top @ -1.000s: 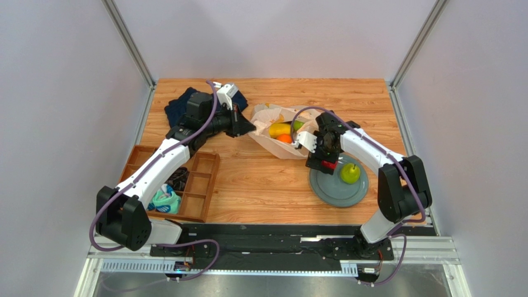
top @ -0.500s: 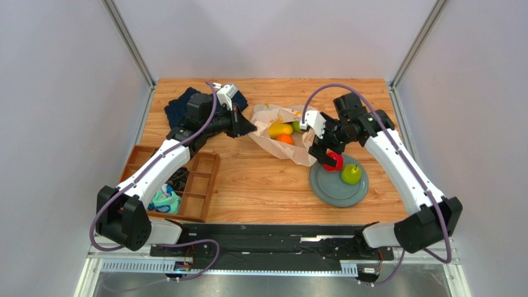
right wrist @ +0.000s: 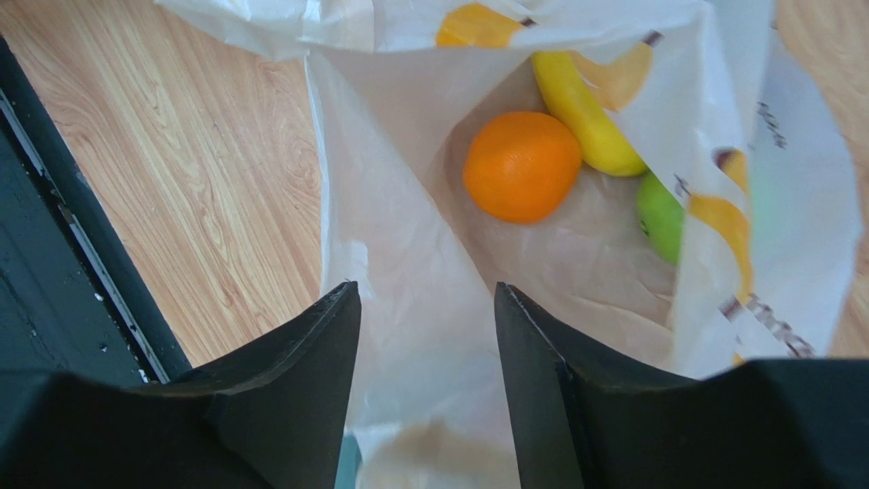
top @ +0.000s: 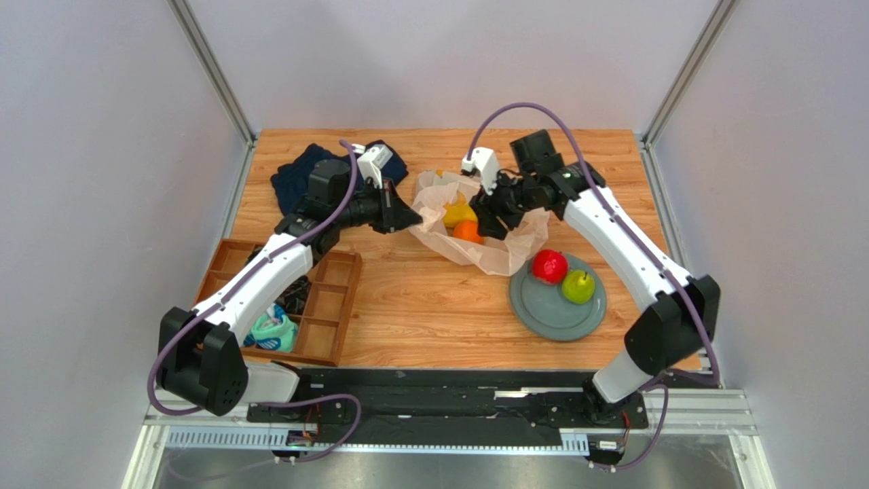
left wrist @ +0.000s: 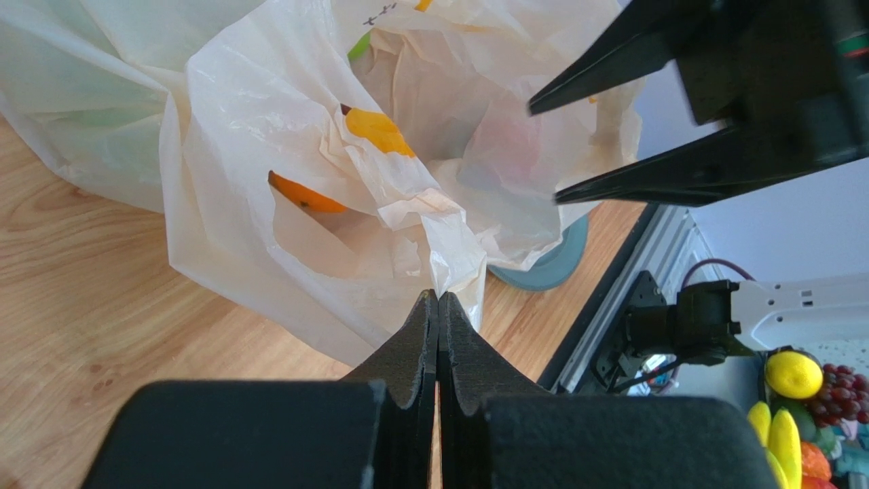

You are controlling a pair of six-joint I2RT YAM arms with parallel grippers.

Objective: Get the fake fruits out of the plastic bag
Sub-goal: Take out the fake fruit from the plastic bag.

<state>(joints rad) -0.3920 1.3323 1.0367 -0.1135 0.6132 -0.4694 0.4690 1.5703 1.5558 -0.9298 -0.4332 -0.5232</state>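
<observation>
A thin translucent cream-white plastic bag is seen lying at the middle of the far half of the wooden tabletop, its mouth spread wide. The bag's left rim is pinched flat in the clenched left pincer. The right pincer is held over the mouth with its jaws parted and nothing gripped between them (only bag film is seen below). Inside the bag a glossy round orange is found touching a yellow plastic banana, with a green apple just beside them against the far wall. A shiny red apple and a green pear are set on a round grey plate near the bag's right edge. Bare wood is left between the bag and the near edge; a compartmented wooden tray and a dark navy cloth are kept to the left side.
</observation>
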